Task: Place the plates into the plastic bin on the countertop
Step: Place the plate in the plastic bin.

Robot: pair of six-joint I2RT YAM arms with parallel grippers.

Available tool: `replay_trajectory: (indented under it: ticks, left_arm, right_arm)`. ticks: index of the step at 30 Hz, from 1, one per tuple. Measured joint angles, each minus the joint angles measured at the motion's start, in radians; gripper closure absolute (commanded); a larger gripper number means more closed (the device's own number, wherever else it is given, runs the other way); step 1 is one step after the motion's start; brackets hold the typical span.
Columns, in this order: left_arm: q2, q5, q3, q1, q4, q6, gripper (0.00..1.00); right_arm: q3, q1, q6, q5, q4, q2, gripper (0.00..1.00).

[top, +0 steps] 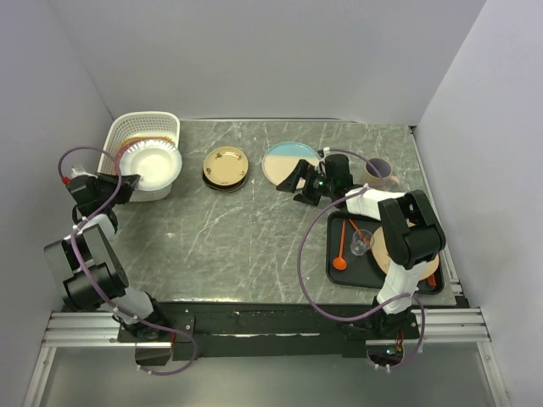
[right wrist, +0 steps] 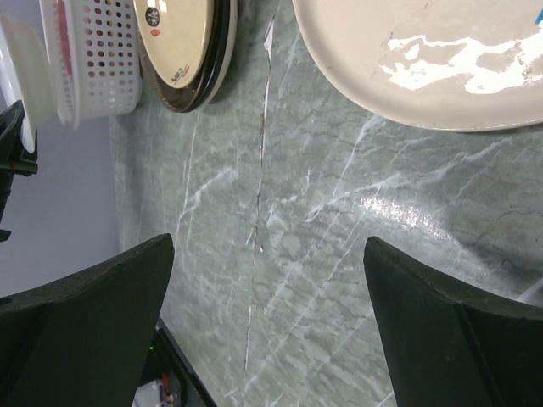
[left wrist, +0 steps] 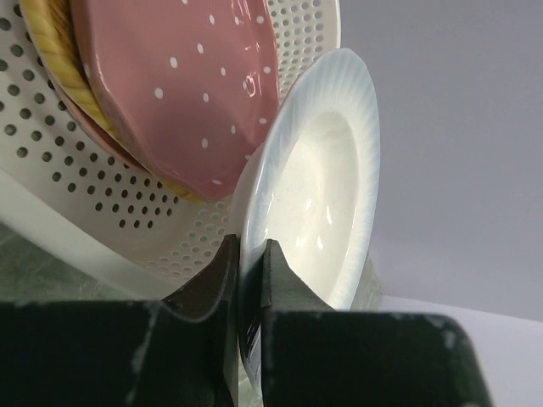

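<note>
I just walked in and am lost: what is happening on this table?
The left gripper is shut on the rim of a white plate, holding it at the plastic bin, where a pink polka-dot plate already lies. The right gripper hangs open above the countertop, near the blue-and-cream plate. That plate and the tan plates are not yet in the bin.

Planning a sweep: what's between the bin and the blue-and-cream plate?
The tan dark-rimmed plate, stacked on a dark one; top view shows it.
</note>
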Motion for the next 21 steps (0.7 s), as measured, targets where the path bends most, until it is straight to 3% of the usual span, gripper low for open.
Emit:
replay_trajectory:
  ticks: [21]
  left_arm:
    - [0.019,-0.063,-0.001,0.026,0.017,-0.012,0.99]
  right_arm:
    - [0.0,0.003,0.001,-0.004,0.0,0.0,0.0]
